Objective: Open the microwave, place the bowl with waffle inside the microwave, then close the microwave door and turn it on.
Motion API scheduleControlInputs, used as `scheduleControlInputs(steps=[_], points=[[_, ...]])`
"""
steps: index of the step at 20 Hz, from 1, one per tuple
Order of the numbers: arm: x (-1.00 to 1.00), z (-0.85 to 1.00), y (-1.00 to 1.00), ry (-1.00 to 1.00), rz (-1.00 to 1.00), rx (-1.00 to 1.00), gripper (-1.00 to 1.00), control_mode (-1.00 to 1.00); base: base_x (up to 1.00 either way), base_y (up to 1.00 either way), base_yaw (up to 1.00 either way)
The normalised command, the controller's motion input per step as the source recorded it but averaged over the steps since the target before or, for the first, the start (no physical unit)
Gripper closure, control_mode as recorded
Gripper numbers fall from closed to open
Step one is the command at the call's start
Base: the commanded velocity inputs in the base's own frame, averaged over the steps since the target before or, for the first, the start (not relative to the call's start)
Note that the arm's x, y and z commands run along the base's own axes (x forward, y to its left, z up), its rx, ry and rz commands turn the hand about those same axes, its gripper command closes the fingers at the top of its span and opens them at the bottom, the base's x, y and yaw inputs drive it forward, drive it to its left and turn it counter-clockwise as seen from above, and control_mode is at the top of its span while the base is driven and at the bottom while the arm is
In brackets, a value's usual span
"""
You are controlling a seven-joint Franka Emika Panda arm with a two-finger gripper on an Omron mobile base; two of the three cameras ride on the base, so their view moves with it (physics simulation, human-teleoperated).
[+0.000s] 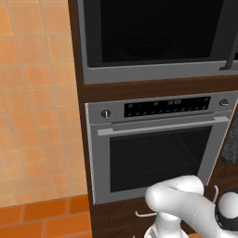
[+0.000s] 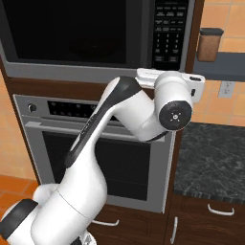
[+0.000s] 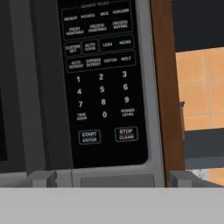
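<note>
The microwave (image 2: 95, 38) is seen shut above the silver oven (image 1: 158, 148), door (image 1: 153, 32) flush. The keypad (image 3: 101, 83) is faced by the gripper (image 3: 111, 178), START at about 7 o'clock; fingertips (image 3: 41, 178) held well apart, nothing gripped.

Microwave (image 3: 105, 83) keypad: digits 0–9, START ENTER, STOP CLEAR, POWER LEVEL, TIME COOK.

Microwaves: we count one microwave (image 2: 95, 38).
Microwave doors: one microwave door (image 1: 158, 32).
Ovens: one silver oven (image 1: 158, 148).
Oven knobs: we see two oven knobs (image 1: 106, 113).
Jars: one brown jar (image 2: 209, 44).
Wall outlets: one wall outlet (image 2: 227, 88).
</note>
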Motion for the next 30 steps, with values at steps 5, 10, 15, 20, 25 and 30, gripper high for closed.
scheduleControlInputs(steps=[5,10,15,20,25,30], points=[[0.29,0.00,-0.15,0.00,0.00,0.00,-1.00,-1.00,0.00,0.00,0.00],[0.28,0.07,-0.18,0.00,-0.02,0.00,-1.00,-1.00,0.00,0.00,0.00],[0.19,0.16,-0.02,0.01,-0.04,0.00,-1.00,-1.00,0.00,0.00,0.00],[0.21,0.08,0.00,0.02,-0.06,0.00,-1.00,-1.00,0.00,0.00,0.00],[0.01,0.00,0.00,0.01,-0.01,0.00,-1.00,-1.00,0.00,0.00,0.00],[0.12,-0.01,0.02,0.00,0.00,0.00,-1.00,-1.00,0.00,0.00,0.00]])
